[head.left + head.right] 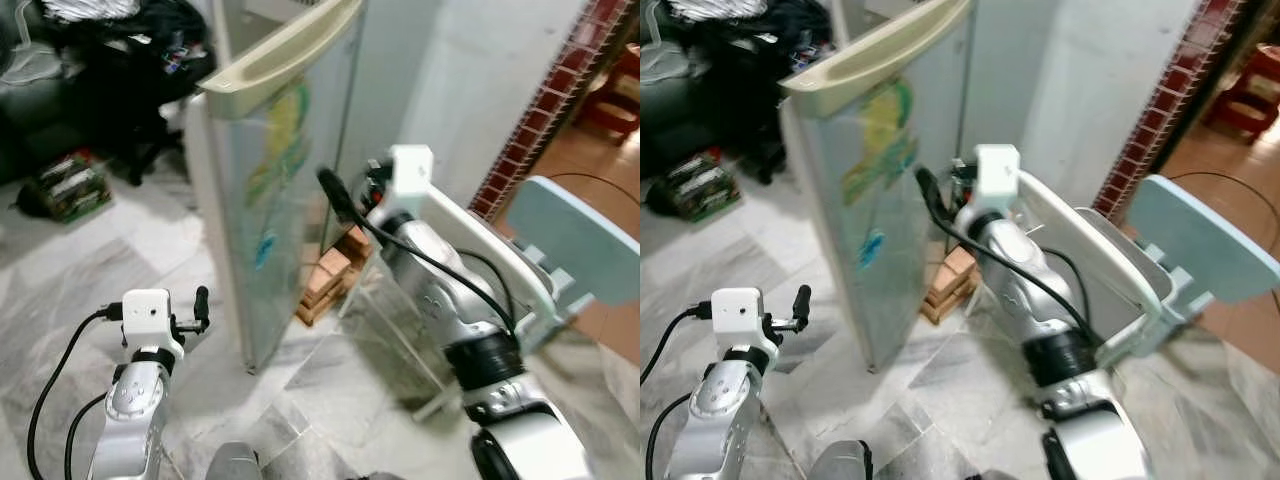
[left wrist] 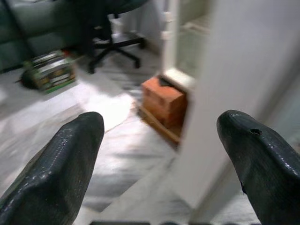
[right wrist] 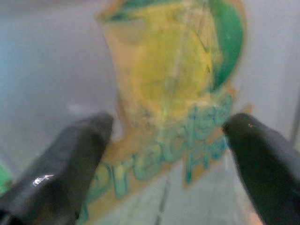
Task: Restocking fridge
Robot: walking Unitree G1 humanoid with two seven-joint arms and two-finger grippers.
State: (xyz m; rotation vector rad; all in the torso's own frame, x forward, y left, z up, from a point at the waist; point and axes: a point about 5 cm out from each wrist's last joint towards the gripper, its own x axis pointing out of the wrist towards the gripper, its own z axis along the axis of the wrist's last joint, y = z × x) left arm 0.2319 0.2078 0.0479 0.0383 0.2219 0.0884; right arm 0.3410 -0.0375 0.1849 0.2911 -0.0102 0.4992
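Observation:
The pale fridge door (image 1: 270, 200) stands swung open in front of me, with a cream handle strip (image 1: 285, 45) along its top and a yellow and green sticker (image 3: 178, 61) on its face. My right gripper (image 3: 168, 126) is raised close to that sticker, open, with nothing between its fingers. My left gripper (image 2: 161, 126) hangs low at the left, open and empty, pointing at the door's lower edge and the bricks (image 2: 161, 98).
Stacked orange bricks (image 1: 325, 280) sit under the fridge. A clear panel (image 1: 390, 330) and a light blue panel (image 1: 580, 240) lie to my right. A black office chair (image 2: 112, 42), dark sofa and a green box (image 1: 70, 185) stand at back left. Marble floor (image 1: 110, 250) lies at the left.

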